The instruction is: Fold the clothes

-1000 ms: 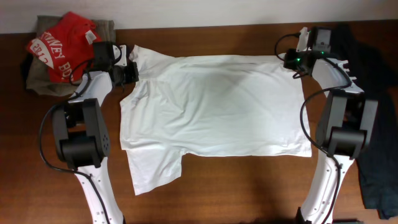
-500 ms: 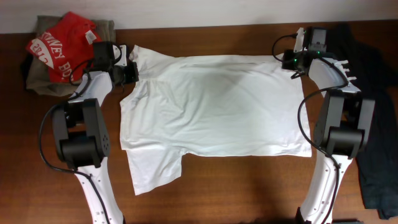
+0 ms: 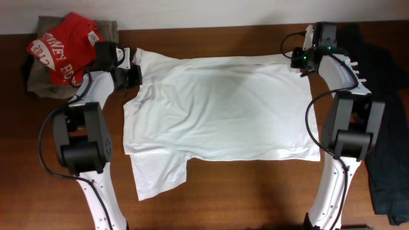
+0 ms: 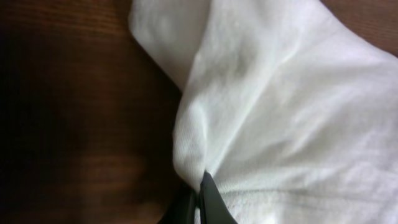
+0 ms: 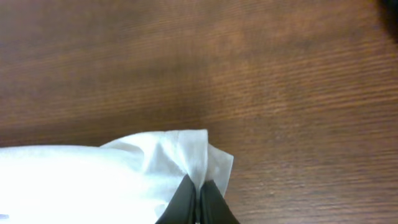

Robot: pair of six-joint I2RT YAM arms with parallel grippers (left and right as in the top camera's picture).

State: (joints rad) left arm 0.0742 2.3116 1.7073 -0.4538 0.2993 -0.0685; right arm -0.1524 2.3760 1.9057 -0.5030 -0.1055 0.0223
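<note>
Now, left gripper (image 4: pixel 202 200): closed, with cloth of the white T-shirt (image 3: pixel 223 108) pinched between its fingertips at the far left shoulder, by the upper sleeve.
Right gripper (image 5: pixel 198 200): closed too, nipping the far right corner of the hem, which stands up in a small peak above the bare table (image 5: pixel 280 74).
Shared edge: both grippers hold the same far edge of the shirt, one at each end, well apart.
Direction from the grippers: the whole body of the shirt spreads away from them toward the arm bases, lying flat on the wood.
Long axis: runs left to right across the table, sleeves and neck end on the left, hem on the right.
Loose part: the near sleeve juts out past the near edge on the left side, held by neither arm.
Nearer arm: each is already at its own end, so neither needs to cross over.
Likely next move: carrying the far edge together toward the near edge, to halve the shirt along its length.
Risk: uneven travel would skew the fold line.
Bystanders: a red garment (image 3: pixel 64 45) lies beyond the left arm and a dark garment (image 3: pixel 383 128) beside the right arm, both clear of the shirt.
</note>
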